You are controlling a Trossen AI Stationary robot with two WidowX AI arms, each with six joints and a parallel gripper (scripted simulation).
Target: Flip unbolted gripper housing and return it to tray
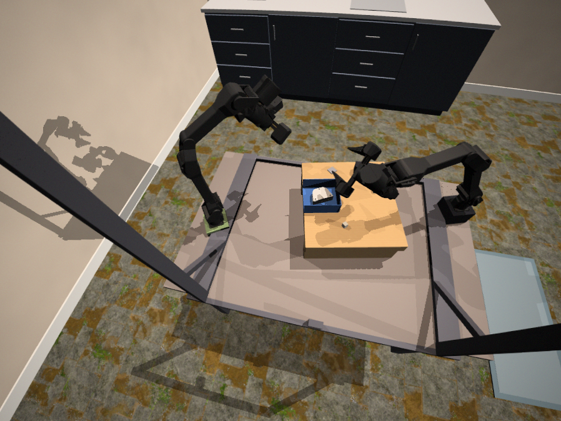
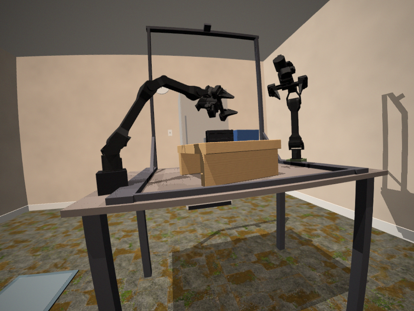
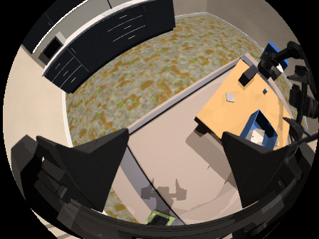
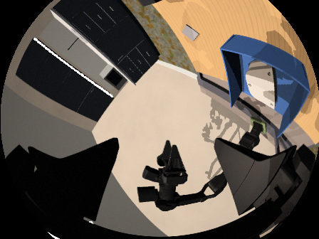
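Note:
The gripper housing (image 1: pixel 322 194) (image 3: pixel 257 136) (image 4: pixel 261 83) lies in the blue tray (image 1: pixel 317 209) (image 2: pixel 246 134) (image 4: pixel 263 44), a pale face with small holes showing. No gripper touches it. Whether its halves are flush cannot be told. The tray's open side faces the left arm's base. My left gripper (image 1: pixel 277 110) (image 2: pixel 289 95) (image 3: pixel 176 132) is open and empty, high up and away from the tray. My right gripper (image 1: pixel 340 159) (image 2: pixel 235 104) is open and empty, above the wooden stand close to the tray.
The tray rests on a wooden stand (image 1: pixel 358 237) (image 2: pixel 240 167). A small grey plate (image 1: pixel 331 170) (image 3: pixel 230 97) (image 4: pixel 191 33) lies behind the tray and a small cube (image 1: pixel 345 224) in front. Dark frame rails border the table.

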